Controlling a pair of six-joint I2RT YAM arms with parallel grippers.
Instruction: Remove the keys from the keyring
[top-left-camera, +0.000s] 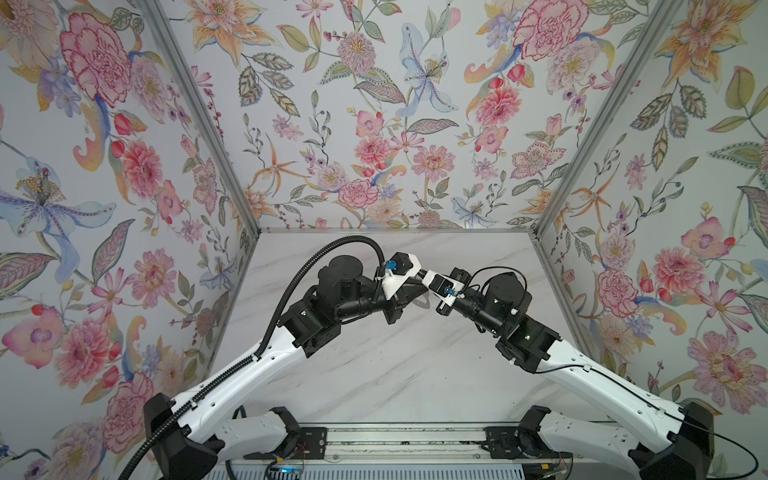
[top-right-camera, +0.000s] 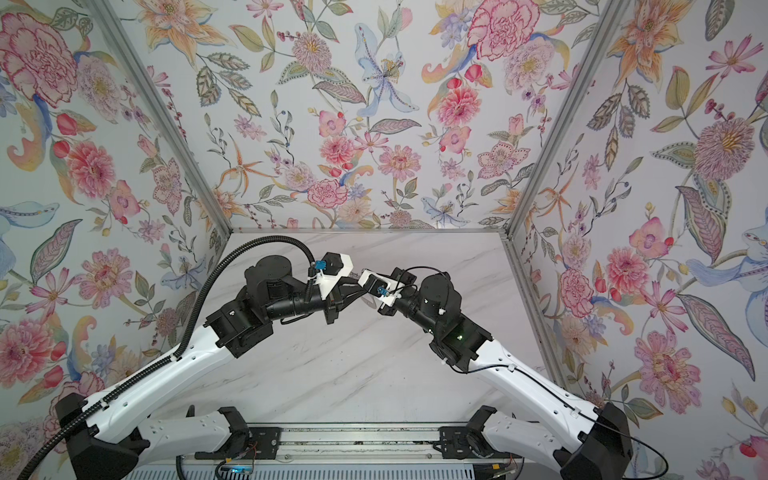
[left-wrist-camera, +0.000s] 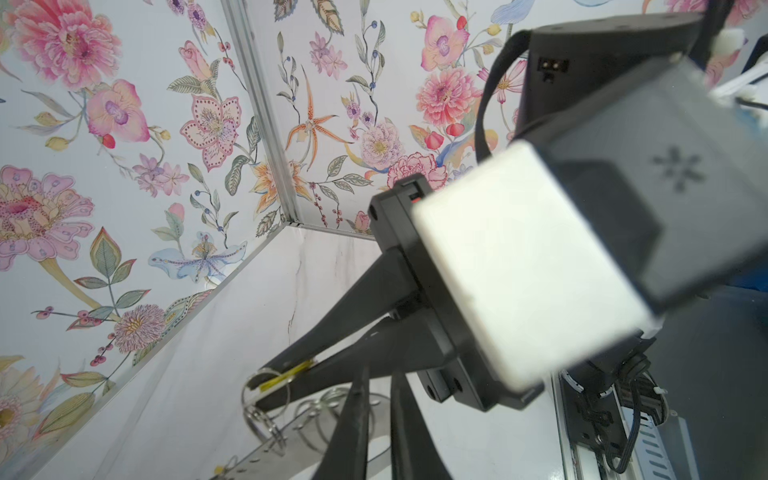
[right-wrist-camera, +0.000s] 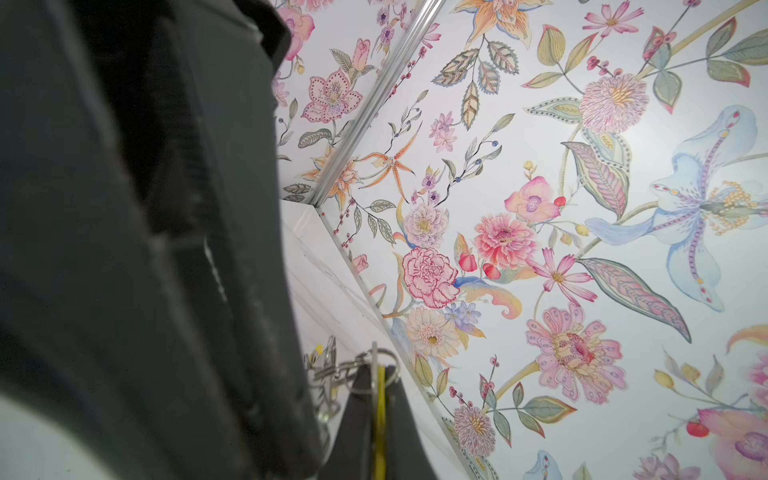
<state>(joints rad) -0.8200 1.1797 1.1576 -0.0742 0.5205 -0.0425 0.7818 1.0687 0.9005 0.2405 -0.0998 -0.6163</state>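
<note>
your white marble counter (top-left-camera: 374, 365), floral walls (top-left-camera: 374, 104) on three sides, right tool (right-wrist-camera: 379, 370) clamped on a yellow-tagged key (left-wrist-camera: 286, 376), left tool (left-wrist-camera: 380, 374) narrow (grip unclear) by the keyring (left-wrist-camera: 266, 453)

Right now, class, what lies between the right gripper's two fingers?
A yellow key tag, clamped edge-on in the right gripper; the right wrist view shows it.

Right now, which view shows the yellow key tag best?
Left wrist: the yellow key tag shows lengthwise, pinched in the right gripper. Right wrist shows the yellow key tag edge-on; in both top views the arms hide it.
</note>
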